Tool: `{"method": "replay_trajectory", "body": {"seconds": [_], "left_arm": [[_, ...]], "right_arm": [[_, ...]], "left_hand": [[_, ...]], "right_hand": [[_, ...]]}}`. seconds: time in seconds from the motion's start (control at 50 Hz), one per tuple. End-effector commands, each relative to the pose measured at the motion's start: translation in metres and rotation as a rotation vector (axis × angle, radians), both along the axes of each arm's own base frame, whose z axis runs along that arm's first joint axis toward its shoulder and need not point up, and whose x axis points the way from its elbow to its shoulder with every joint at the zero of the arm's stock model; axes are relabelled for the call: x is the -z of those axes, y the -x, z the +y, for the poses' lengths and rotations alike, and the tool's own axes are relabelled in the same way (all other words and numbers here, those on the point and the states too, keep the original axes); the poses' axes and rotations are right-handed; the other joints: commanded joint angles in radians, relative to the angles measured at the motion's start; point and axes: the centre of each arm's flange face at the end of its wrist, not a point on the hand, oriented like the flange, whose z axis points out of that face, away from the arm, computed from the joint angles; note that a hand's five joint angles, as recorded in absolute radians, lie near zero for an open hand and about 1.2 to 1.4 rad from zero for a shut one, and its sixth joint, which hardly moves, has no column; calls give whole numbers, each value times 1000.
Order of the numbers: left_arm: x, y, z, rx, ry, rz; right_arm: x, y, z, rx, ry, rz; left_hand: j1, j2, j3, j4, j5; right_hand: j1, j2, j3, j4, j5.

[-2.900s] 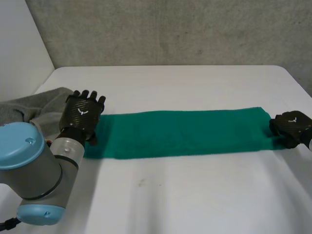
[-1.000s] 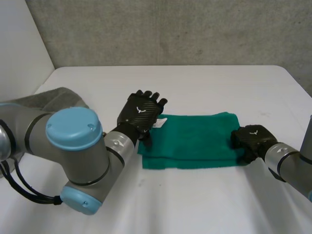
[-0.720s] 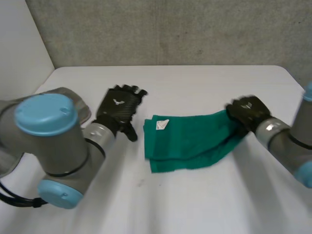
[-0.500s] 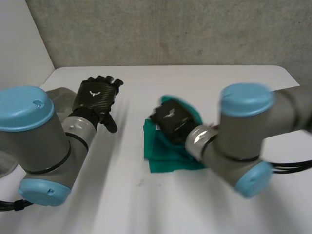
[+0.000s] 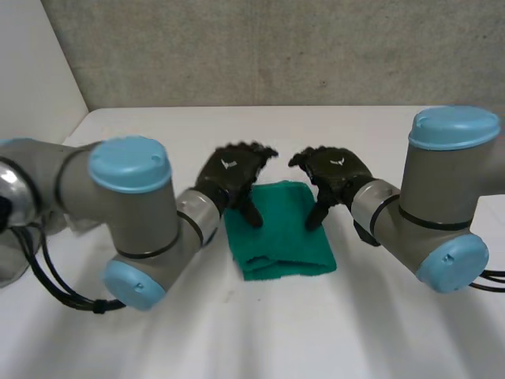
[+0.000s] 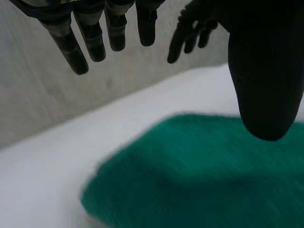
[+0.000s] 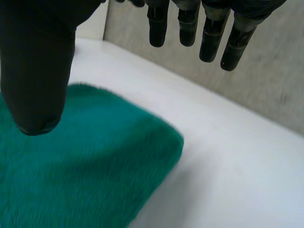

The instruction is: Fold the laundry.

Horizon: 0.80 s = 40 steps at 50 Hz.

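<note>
Folded green towel [image 5: 278, 233] at frame centre on bench [image 5: 379, 332]; left robot hand [image 5: 234, 175] over upper-left corner, right robot hand [image 5: 333, 172] over upper-right, both wide

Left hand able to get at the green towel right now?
Probably yes: the left hand is open over one edge of the folded green towel, nothing between them. The right hand, also open, is over the opposite edge.

The folded cloth [image 5: 278, 233] lies mid-frame on the table [image 5: 379, 339], the left hand [image 5: 233, 174] over its upper left corner, the right hand [image 5: 335, 172] over its upper right corner.
</note>
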Motion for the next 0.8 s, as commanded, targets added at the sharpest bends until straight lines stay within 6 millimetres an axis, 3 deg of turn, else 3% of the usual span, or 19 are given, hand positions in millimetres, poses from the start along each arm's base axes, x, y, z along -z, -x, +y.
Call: {"method": "replay_trajectory", "body": {"seconds": [0.02,0.18,0.26,0.4,0.52,0.56,0.64,0.8], "left_arm": [[35,-6,1,-24,-123,-102],[48,-17,0,-82,-130,-211],[53,-19,0,-72,-101,-294],[42,-14,4,-44,-59,-292],[-36,-13,3,-54,96,-159],[-60,-12,5,-27,142,-109],[-82,-5,12,79,179,-51],[-112,-9,30,243,186,-6]], "right_arm": [[37,-5,-4,-22,-94,85],[53,-5,-7,-50,-60,187],[48,-4,-7,-61,-30,210],[25,1,3,-61,7,180],[8,11,8,-12,88,123],[-4,26,6,63,114,85],[-6,48,8,144,78,39],[25,56,33,111,-40,62]], "left_hand": [[8,-2,-6,-2,-23],[5,-5,-9,-5,-26],[-4,-13,-18,-14,-35],[-18,-28,-33,-29,-49],[-19,-29,-33,-30,-50],[-19,-29,-33,-30,-50],[-18,-28,-33,-29,-49],[-18,-28,-33,-29,-49]], "right_hand": [[-26,-46,-40,-57,-67],[-26,-46,-40,-57,-67],[-26,-46,-40,-57,-67],[-26,-46,-40,-57,-67],[-26,-46,-40,-57,-67],[-26,-46,-40,-57,-67],[-26,-46,-40,-57,-67],[-26,-46,-40,-57,-67]]}}
